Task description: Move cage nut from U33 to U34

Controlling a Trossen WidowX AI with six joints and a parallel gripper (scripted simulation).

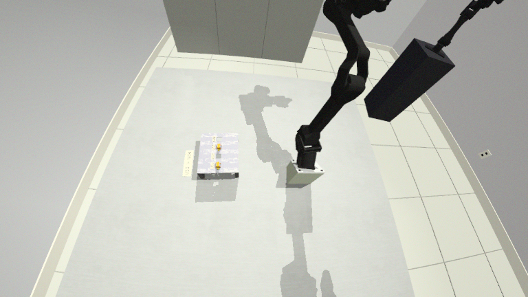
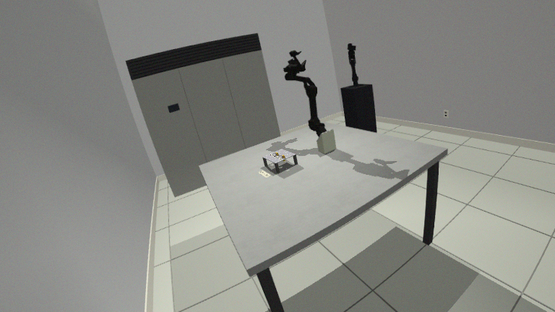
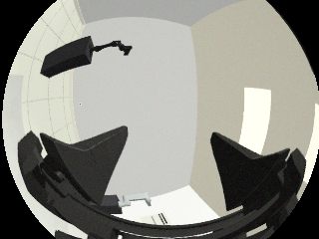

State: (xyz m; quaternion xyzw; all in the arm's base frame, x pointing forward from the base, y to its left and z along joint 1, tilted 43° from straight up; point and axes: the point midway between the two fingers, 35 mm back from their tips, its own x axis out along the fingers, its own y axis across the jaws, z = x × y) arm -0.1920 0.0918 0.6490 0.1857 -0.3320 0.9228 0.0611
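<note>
Now the fingers stand wide open with nothing between them, the arm (image 1: pixel 350 52) (image 2: pixel 313 102) raised high above the table (image 1: pixel 155 239) (image 2: pixel 311 202), while two yellow cage nuts (image 1: pixel 218 146) (image 2: pixel 282 156) sit apart on the small raised rail plate (image 1: pixel 229 155) (image 2: pixel 289 154), a pale label (image 1: pixel 187 163) (image 2: pixel 264 173) just beside it

A: Claw (image 3: pixel 169 130) state?
B: Open, fingers wide apart, nothing btwn.
A: Arm (image 1: pixel 352 50) (image 2: pixel 313 102)?
B: Raised, bent at the elbow; base (image 1: pixel 305 177) (image 2: pixel 327 141) well below claw.
</note>
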